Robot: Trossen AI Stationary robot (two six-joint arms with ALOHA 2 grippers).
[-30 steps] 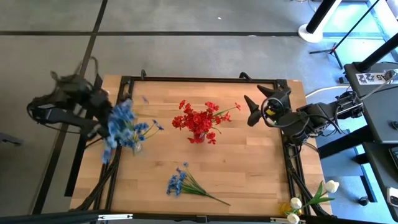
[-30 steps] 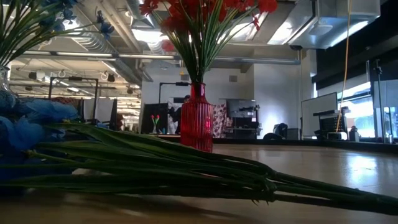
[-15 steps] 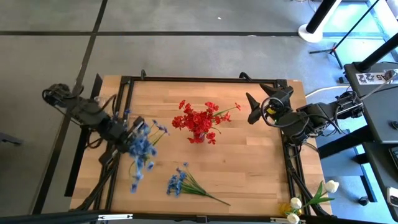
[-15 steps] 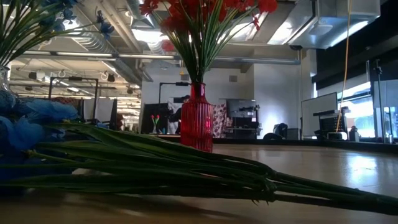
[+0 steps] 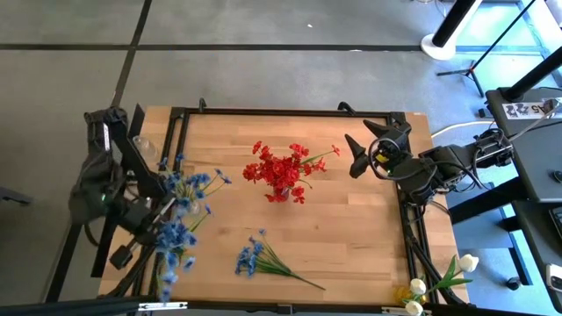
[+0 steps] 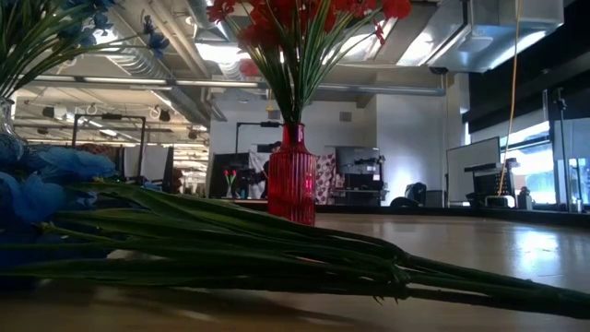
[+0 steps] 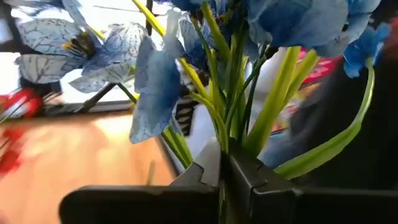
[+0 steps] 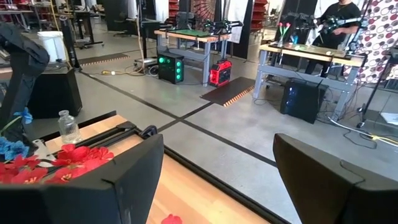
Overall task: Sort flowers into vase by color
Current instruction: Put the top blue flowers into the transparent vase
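My left gripper (image 5: 156, 219) is over the table's near left part, shut on a bunch of blue flowers (image 5: 173, 241). More blue flowers (image 5: 191, 183) stand in a clear vase whose neck shows at the edge of the low view (image 6: 5, 118). Red flowers (image 5: 281, 168) fill a red ribbed vase (image 6: 291, 184) at the table's middle. One blue sprig (image 5: 259, 259) lies flat near the near edge, with its stems close in the low view (image 6: 277, 249). My right gripper (image 5: 358, 154) hangs open over the table's far right part, touching nothing. My left gripper pinches the blue bunch by its green stems (image 7: 231, 146) between the two shut fingers (image 7: 249, 180). The blooms (image 7: 155, 87) fan out beyond the fingertips. In the high view the blooms reach from the gripper toward the table's near edge.
A small clear bottle (image 8: 67, 126) stands at the table's far left corner (image 5: 140, 145). White flowers (image 5: 439, 283) stand in a yellow vase at the table's near right corner. A black frame (image 5: 281, 112) runs round the tabletop. Bare wood lies right of the red vase.
My left gripper has swung with the blue bunch from beside the clear vase toward the table's near edge, and its arm has turned. The bunch has stayed in the shut fingers and now lies nearer the near left corner.
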